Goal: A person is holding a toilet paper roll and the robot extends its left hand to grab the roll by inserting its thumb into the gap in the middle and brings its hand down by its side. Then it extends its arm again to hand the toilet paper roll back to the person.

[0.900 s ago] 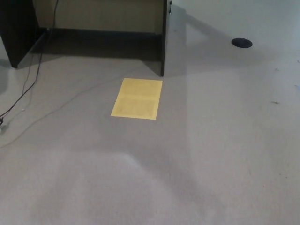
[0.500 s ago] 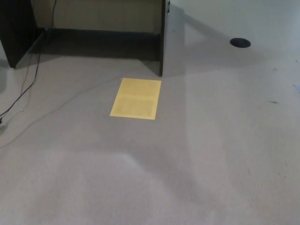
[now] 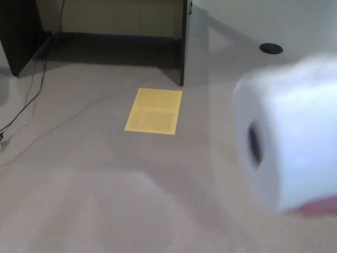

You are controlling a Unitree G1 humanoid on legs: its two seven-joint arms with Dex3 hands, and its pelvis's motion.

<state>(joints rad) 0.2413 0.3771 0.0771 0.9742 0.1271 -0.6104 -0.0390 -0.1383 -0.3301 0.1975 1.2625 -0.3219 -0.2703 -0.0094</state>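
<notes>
A white toilet paper roll [image 3: 295, 137] fills the right side of the head view, large and motion-blurred, close to the camera. Its dark centre hole [image 3: 254, 145] faces left. A pinkish blur at the roll's lower right edge looks like a person's fingers [image 3: 321, 206] holding it. Neither of my hands shows in the picture.
A yellow sheet [image 3: 154, 110] lies on the grey carpet. A dark desk panel [image 3: 184, 42] stands behind it, with black cables [image 3: 29, 100] trailing at the left. A round black floor cap [image 3: 271, 48] sits at the far right.
The toilet paper roll has come into view from the right; it was absent in both earlier frames. The floor scene is unchanged.
</notes>
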